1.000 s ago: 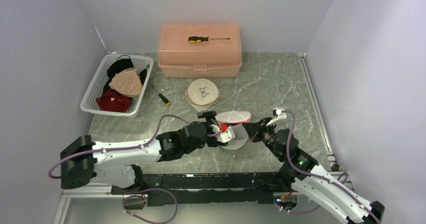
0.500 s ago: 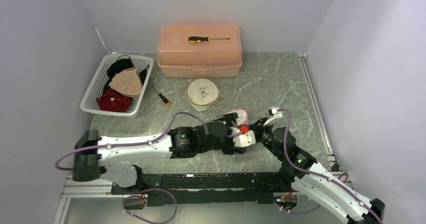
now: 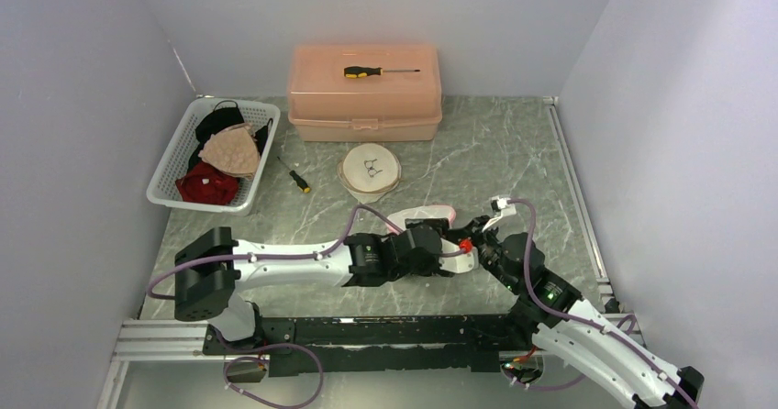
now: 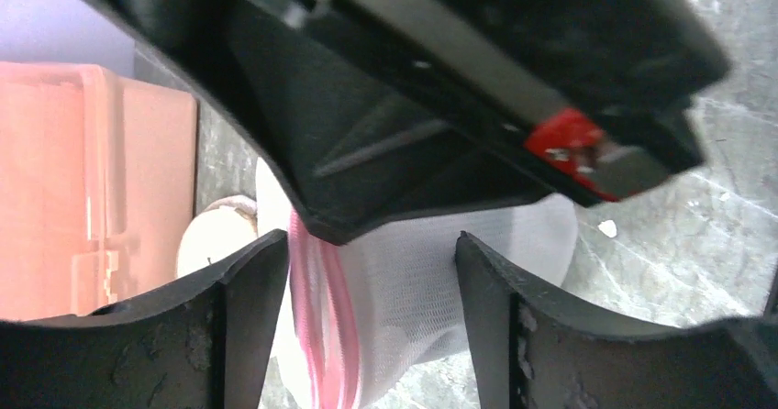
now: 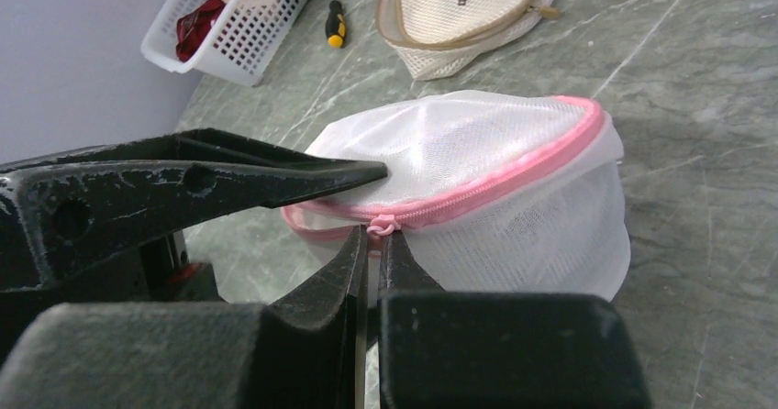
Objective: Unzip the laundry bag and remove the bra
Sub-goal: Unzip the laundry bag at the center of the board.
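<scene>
Right gripper (image 5: 372, 244) is pinched almost closed on the little pink zipper pull (image 5: 378, 227), on the near side of the white mesh laundry bag (image 5: 495, 216). The bag hangs above the marble table (image 3: 514, 152) toward the front, between both arms. Left gripper (image 4: 372, 271) is spread open around the mesh, clamping nothing. The bag looks light and floppy, so I'd guess it drags unless it's pinned down, and the pull is the place to hold. Can't see the bra.

The laundry bag (image 3: 424, 215) hangs largely hidden behind the left arm (image 3: 294, 258) above the surface (image 3: 514, 152), its contents masked by mesh; a blurred dark housing (image 4: 385, 106) blocks half the left wrist view.
</scene>
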### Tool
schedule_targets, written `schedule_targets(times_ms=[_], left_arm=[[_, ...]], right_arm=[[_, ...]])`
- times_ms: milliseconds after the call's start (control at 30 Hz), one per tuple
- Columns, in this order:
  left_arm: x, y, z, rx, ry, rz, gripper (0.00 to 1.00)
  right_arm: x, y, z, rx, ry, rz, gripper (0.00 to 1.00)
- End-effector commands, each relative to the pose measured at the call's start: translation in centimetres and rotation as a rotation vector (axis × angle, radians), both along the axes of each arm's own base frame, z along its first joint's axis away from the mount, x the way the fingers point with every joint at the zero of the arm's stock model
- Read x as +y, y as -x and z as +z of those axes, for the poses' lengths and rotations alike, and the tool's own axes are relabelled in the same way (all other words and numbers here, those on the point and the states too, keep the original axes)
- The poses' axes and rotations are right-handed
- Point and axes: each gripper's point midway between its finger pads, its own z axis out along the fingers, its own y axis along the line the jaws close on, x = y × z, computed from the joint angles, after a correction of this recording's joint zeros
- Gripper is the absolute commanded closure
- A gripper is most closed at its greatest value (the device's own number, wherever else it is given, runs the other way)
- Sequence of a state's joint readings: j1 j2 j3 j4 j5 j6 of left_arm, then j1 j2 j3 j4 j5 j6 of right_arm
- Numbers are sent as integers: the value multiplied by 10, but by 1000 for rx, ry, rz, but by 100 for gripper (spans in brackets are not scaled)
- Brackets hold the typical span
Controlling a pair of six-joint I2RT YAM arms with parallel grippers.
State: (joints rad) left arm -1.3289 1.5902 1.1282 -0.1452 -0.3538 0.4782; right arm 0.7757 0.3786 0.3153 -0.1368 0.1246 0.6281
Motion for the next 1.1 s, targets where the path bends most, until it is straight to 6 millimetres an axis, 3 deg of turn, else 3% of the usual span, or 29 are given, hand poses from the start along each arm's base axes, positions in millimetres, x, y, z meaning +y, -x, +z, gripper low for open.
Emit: schedule_targets(times_ms=[0, 200, 300, 467, 700, 1000, 1067], left_arm=[[-9, -15, 30, -60, 86, 25, 33], [-1, -20, 31, -58, 95, 34, 65], [7, -22, 29, -66, 98, 56, 96], [29, -19, 26, -79, 113, 75, 97], [59, -9, 42, -87, 201, 83, 97], [74, 6, 48, -71, 230, 35, 97], [77, 7, 49, -74, 232, 35, 97]], right_arm=[[9, 7, 34, -70, -59, 68, 100], [18, 12, 39, -93, -68, 129, 100], [19, 11, 38, -90, -68, 128, 100], [6, 1, 26, -48, -42, 28, 100], [-19, -17, 5, -11, -38, -161, 100], [-31, -42, -17, 27, -33, -315, 100], [-31, -47, -12, 12, -63, -332, 100]])
